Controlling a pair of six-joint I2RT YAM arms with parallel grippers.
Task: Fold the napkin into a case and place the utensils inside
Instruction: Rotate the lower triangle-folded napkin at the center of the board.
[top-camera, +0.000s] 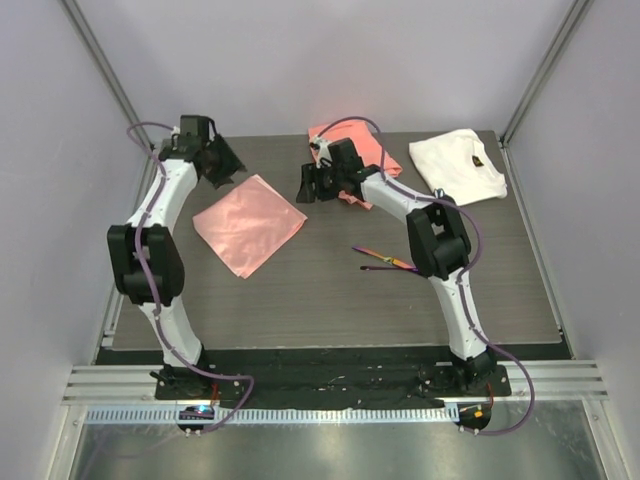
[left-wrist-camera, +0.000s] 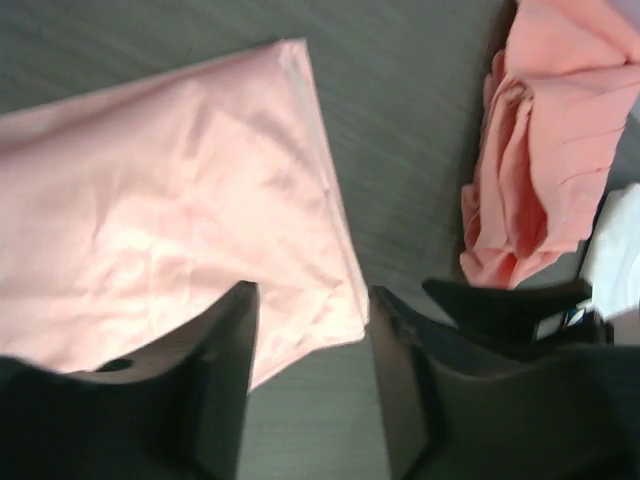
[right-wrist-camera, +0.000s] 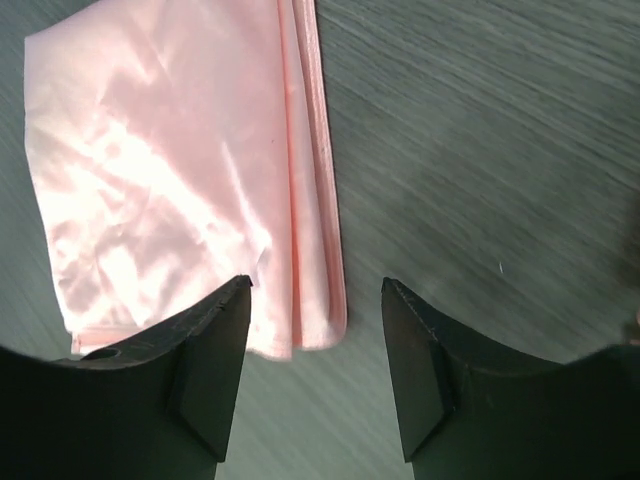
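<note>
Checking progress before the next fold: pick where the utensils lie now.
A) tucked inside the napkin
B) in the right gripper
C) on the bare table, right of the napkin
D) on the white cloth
C: the utensils lie on the bare table, apart from the napkin.

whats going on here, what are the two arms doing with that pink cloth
Two robot arms are working on a pale-pink napkin that lies flat on the table, with layered edges along one side suggesting a fold. The left hand and the right hand are both open over its far corners, holding nothing. The two rainbow-coloured utensils lie on the table by the right arm, not yet tucked in. A coral cloth and a white cloth sit aside.
</note>
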